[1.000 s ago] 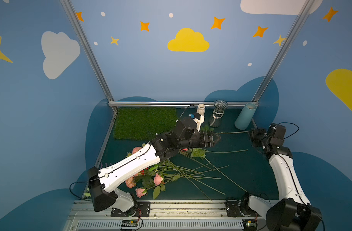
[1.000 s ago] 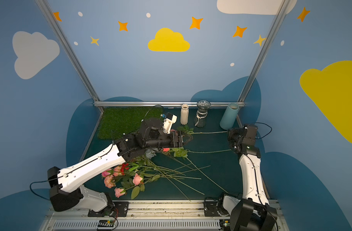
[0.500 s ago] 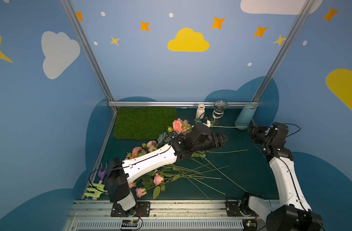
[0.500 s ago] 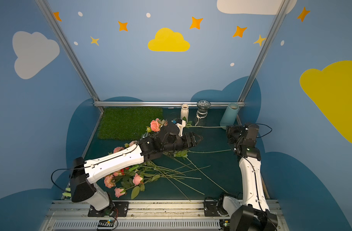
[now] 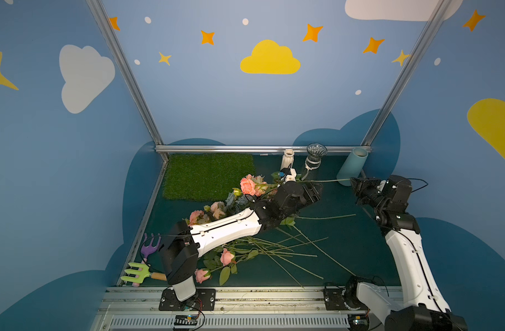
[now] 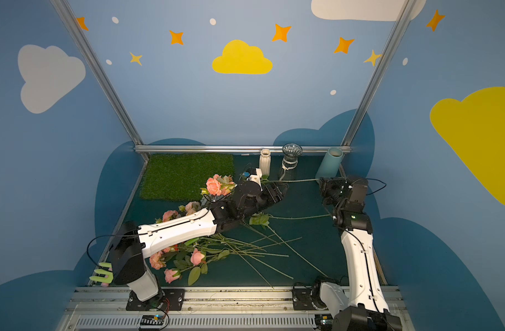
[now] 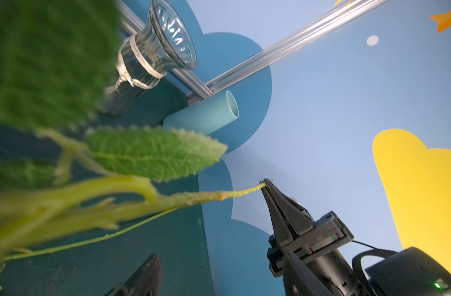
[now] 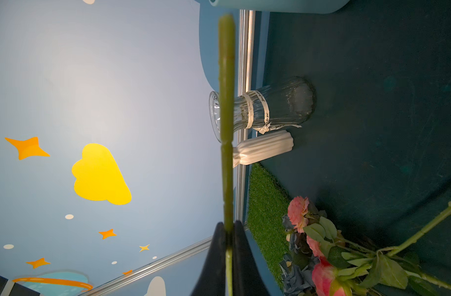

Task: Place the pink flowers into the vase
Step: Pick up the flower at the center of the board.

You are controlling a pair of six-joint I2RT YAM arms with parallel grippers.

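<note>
Three vases stand along the back rail (image 5: 245, 148): a white ribbed vase (image 5: 287, 162), a glass vase (image 5: 314, 156) (ribbon tied round its neck) and a teal vase (image 5: 351, 167). The pink flowers (image 5: 227, 256) lie outside them, heaped on the dark mat (image 5: 346, 258). One bloom (image 5: 247, 184) is lifted, its stem (image 5: 326, 180) level, the end pinched in the right gripper (image 5: 352, 181) beside the teal vase. The left gripper (image 5: 314, 191) seems spread around the leafy part; whether it touches, I cannot tell.
</note>
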